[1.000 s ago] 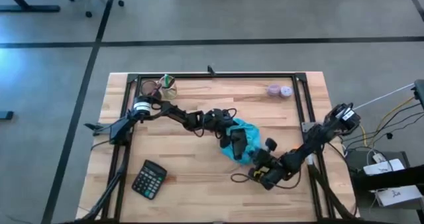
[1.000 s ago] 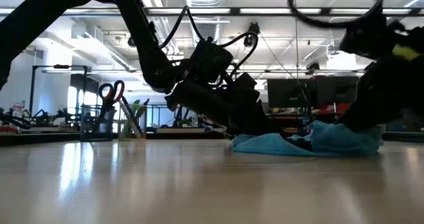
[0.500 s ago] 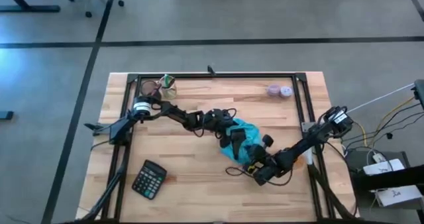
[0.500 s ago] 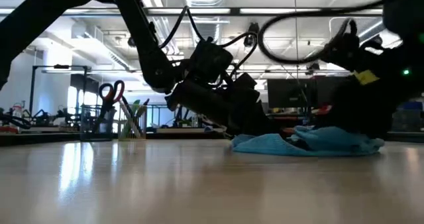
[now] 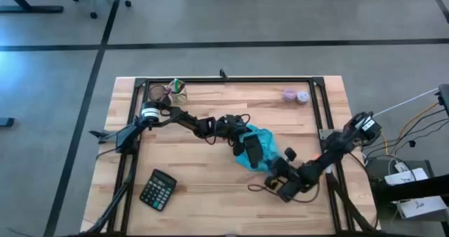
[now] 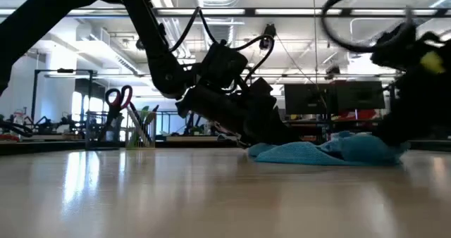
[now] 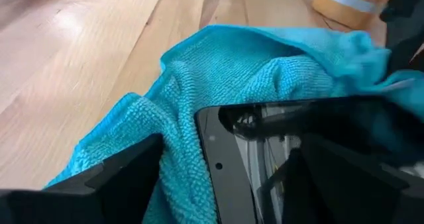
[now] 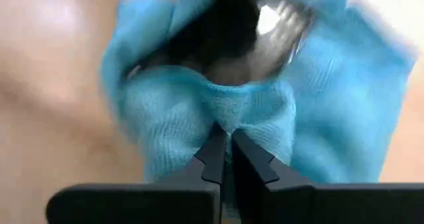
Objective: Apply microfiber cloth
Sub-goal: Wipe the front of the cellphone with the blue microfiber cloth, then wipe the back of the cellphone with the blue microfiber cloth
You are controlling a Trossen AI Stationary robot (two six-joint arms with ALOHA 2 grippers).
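My right gripper (image 8: pixel 228 159) has its jaws pinched almost fully together on a fold of the microfiber cloth (image 8: pixel 265 118), with the turquoise fabric bunched up right at the tips. In the high view that gripper (image 5: pixel 280 168) sits low at the cloth's (image 5: pixel 261 147) right-hand edge, near the front right part of the wooden counter (image 5: pixel 210 174).

My left gripper (image 5: pixel 247 150) reaches in from the other side and rests on the cloth's left half. From its wrist camera I see my two dark fingers (image 7: pixel 126 177) set well apart, pressed down on either side of a flat black phone (image 7: pixel 291 158) with a glossy screen. The cloth (image 7: pixel 199 85) wraps around the phone's edge and lies heaped beyond it. I cannot tell whether these fingers actually grip the phone or only hold it down.

In the low view the cloth (image 6: pixel 317 152) lies crumpled flat on the counter between my two arms.

A black calculator (image 5: pixel 158 191) lies at the front left of the counter, well apart from the cloth. A cup holding scissors (image 5: pixel 179 91) stands at the far left corner, and a small pale round object (image 5: pixel 295 95) sits near the far right.
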